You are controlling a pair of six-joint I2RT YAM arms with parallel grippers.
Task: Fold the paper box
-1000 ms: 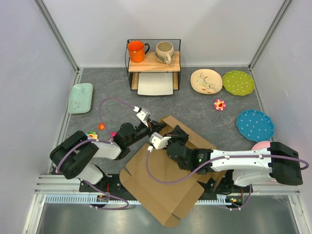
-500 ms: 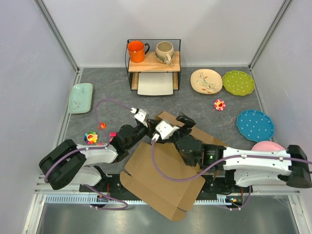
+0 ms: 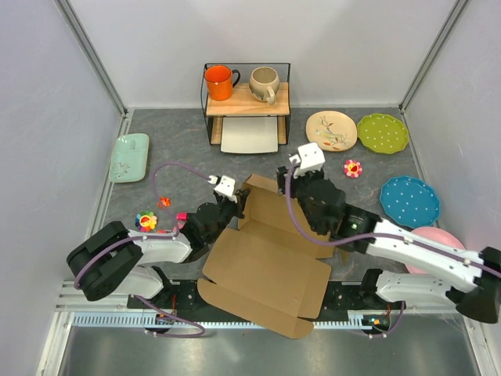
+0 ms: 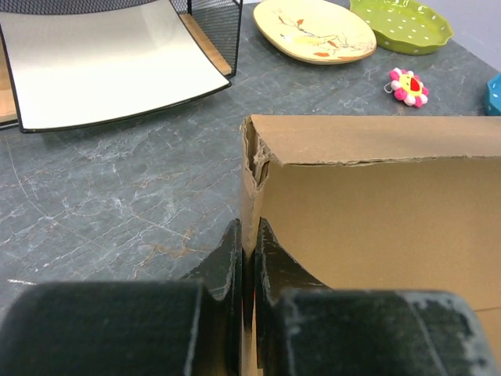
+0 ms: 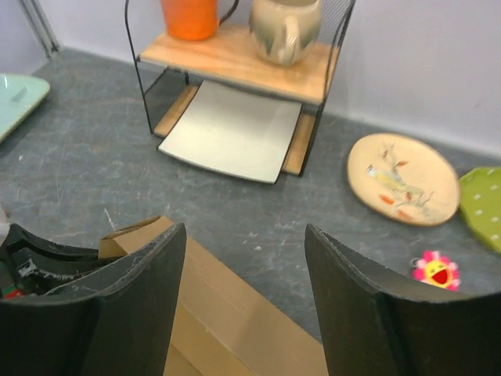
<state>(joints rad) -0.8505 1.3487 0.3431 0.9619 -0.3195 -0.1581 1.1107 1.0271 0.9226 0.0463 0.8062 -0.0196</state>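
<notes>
Left wrist view: the left gripper (image 4: 247,251) fingers are clenched on the torn upright wall of the plain brown paper box (image 4: 368,204). The right gripper (image 5: 243,235) is released, with the box's far edge below its fingers. I count one box, two mugs (image 3: 264,84) and four round plates (image 3: 331,130).

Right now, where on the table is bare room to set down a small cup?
The widest bare patch of the table lies between the mint tray and the wire rack. A smaller one sits between the flower toy, green plate and blue plate. The middle is crowded by the paper box, left gripper and right gripper.
</notes>
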